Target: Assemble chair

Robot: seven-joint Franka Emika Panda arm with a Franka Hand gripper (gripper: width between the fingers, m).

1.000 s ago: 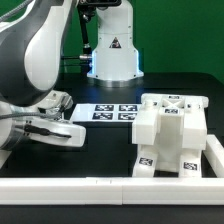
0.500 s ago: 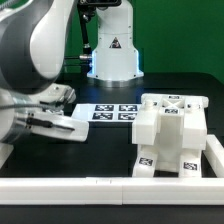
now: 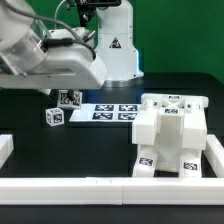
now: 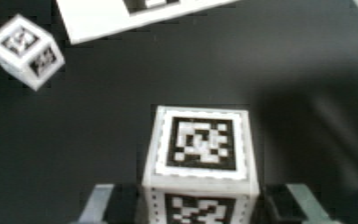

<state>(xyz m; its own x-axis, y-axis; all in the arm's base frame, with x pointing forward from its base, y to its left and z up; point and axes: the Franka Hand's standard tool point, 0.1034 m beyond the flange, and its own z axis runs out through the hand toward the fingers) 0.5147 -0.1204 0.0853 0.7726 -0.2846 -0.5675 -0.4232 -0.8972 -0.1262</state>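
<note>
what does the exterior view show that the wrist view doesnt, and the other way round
Only the exterior view: the joined chair structure, the white rail along the table edge, and the robot arm.
Only the wrist view: the end effector seen clearly, closed, its fingers on either side of a block and holding it.
Both: one small block, a second block and the marker board.

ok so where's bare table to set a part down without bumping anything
The widest bare patch is the black table between the small blocks, the front rail and the chair structure. It is crowded at the exterior view's right, around that structure, and by the marker board.
</note>
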